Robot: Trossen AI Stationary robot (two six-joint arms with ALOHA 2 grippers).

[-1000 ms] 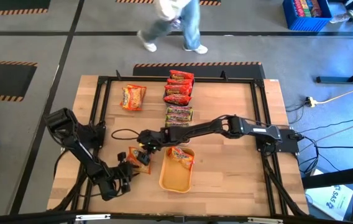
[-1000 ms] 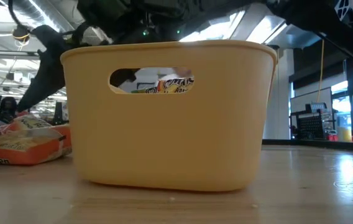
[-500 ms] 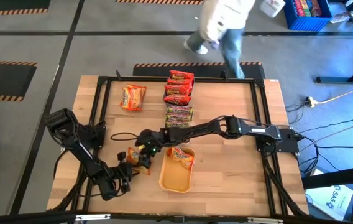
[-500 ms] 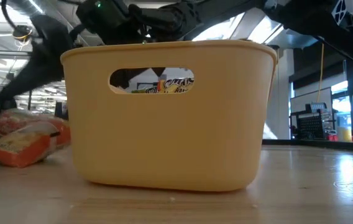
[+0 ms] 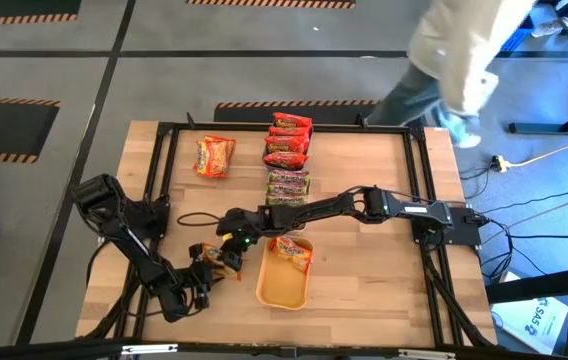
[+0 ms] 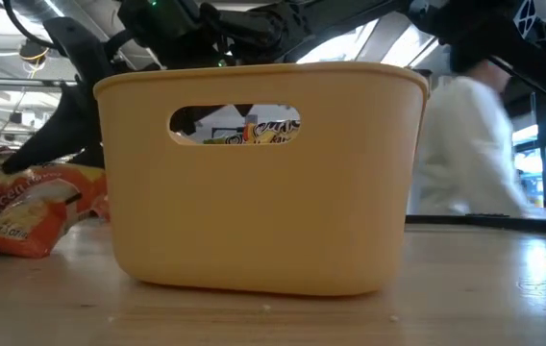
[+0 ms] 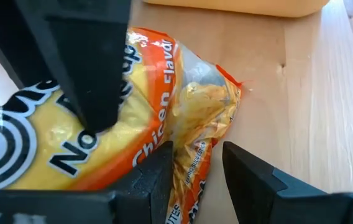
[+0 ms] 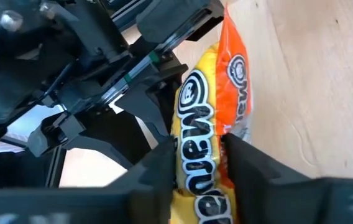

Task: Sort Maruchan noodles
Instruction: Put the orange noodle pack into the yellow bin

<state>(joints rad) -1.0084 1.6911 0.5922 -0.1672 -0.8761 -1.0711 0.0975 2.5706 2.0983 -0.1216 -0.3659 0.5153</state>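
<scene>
Beside the yellow tray (image 5: 286, 288), both grippers' jaws clamped on one tilted orange packet (image 5: 226, 256).

In the low view the yellow tray (image 6: 254, 202) fills the middle and hides most of the table behind it; only a strip of a noodle packet (image 6: 246, 131) inside shows through its handle slot; the orange packet (image 6: 33, 207) beside the tray is cut by the picture's left edge; the arms above are dark shapes, not told apart there; a person (image 6: 470, 154) behind the table is a blur; in the high view that person (image 5: 464, 55) is smeared and cut by the top edge; the packets' print is too small to read there.
</scene>
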